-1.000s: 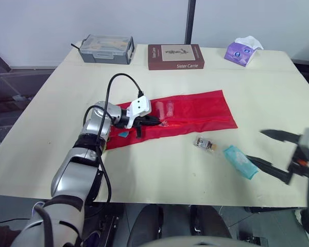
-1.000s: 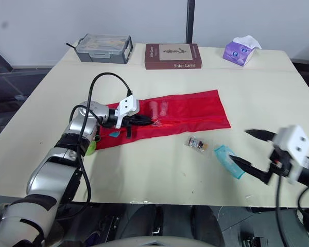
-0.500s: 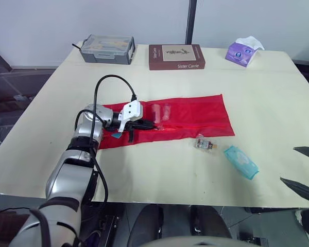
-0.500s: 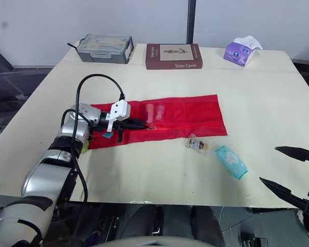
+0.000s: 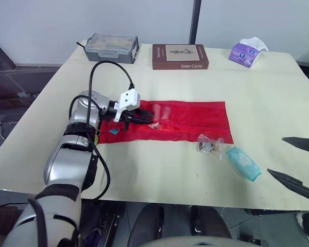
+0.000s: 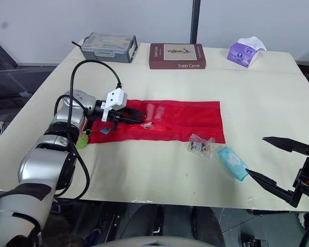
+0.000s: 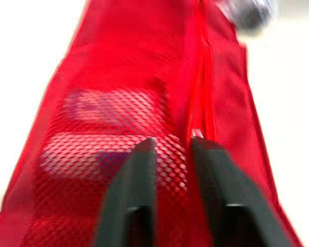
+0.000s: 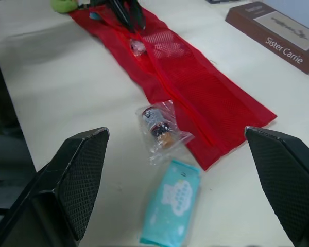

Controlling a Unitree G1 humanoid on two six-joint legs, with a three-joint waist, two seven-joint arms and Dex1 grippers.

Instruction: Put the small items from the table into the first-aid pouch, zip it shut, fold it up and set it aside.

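Fingers, left gripper (image 7: 171,148): a narrow gap apart, lying on the mesh beside the zip, near the pouch's left end.
Fingers, right gripper (image 6: 255,154): spread wide, in the air, well apart from the pouch's right end.
Pouch (image 6: 181,121): red, flat and unfolded on the desk (image 6: 144,170).
Loose items: bagged vial (image 6: 200,145) touching the pouch's near right corner; wipes pack (image 6: 232,162) just to the right of it.
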